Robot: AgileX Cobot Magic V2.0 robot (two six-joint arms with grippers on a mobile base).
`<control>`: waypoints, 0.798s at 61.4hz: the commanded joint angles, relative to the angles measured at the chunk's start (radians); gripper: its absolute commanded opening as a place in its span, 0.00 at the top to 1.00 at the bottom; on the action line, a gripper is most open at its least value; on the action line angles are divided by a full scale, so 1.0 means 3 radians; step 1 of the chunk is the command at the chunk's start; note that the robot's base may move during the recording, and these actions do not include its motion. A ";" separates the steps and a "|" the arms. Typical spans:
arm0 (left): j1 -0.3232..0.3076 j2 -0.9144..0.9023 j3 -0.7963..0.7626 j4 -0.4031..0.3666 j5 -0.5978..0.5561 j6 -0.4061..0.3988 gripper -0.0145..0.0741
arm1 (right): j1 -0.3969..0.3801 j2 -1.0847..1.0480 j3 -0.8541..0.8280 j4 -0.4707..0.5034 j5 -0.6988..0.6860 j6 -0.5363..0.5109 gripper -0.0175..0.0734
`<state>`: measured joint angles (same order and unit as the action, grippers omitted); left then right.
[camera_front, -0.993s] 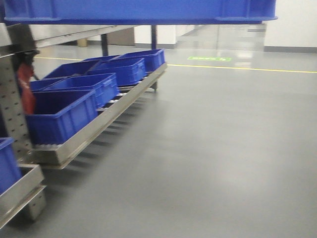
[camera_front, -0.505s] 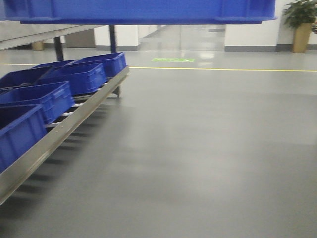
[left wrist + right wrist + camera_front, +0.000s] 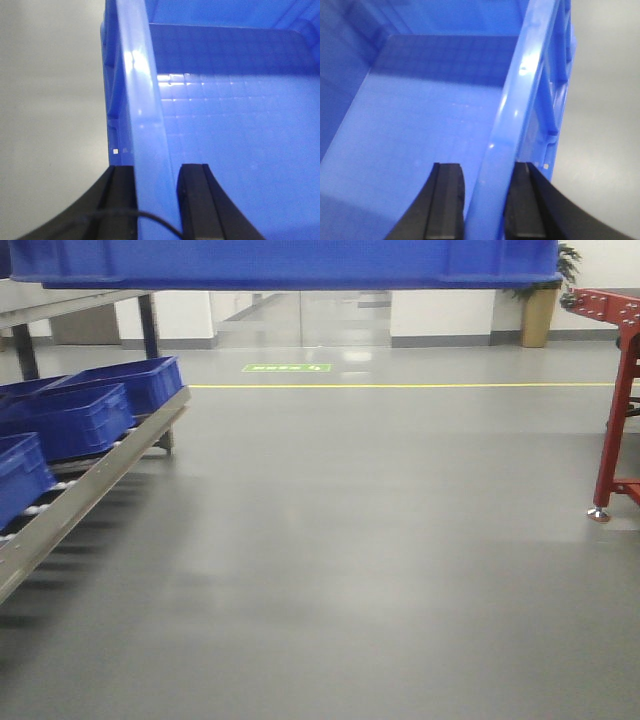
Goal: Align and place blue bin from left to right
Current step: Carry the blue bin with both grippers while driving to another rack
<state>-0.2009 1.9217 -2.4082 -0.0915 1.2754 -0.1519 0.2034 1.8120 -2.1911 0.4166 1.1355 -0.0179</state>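
Note:
The blue bin (image 3: 290,262) is held up in the air; its underside and rim fill the top of the front view. My left gripper (image 3: 156,172) is shut on the bin's left wall (image 3: 142,110), one black finger outside and one inside. On the opposite side, my right gripper (image 3: 487,172) is shut on the bin's right wall (image 3: 520,100) the same way. The bin's smooth floor (image 3: 430,115) shows empty in both wrist views. Neither arm appears in the front view.
A steel roller rack (image 3: 90,480) along the left carries several darker blue crates (image 3: 120,390). A red metal frame (image 3: 615,390) stands at the right edge. Grey floor with a yellow line (image 3: 400,386) lies ahead; a potted plant (image 3: 545,300) stands by the far wall.
The view has swung to the right: the roller rack and its crates slid toward the left edge, and the red frame came into sight on the right. The bin stays held at the top.

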 commanded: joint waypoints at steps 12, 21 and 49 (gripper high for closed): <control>-0.0040 -0.0115 -0.0063 -0.0347 -0.0333 0.0031 0.83 | 0.0031 -0.0058 -0.0064 0.0203 -0.0237 -0.0116 0.89; -0.0046 -0.0115 -0.0063 -0.0347 -0.0332 0.0031 0.83 | 0.0031 -0.0058 -0.0064 0.0203 -0.0237 -0.0116 0.89; -0.0046 -0.0115 -0.0063 -0.0347 -0.0332 0.0031 0.83 | 0.0031 -0.0058 -0.0064 0.0203 -0.0237 -0.0116 0.89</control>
<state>-0.2009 1.9217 -2.4082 -0.0915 1.2754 -0.1519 0.2034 1.8120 -2.1911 0.4166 1.1355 -0.0179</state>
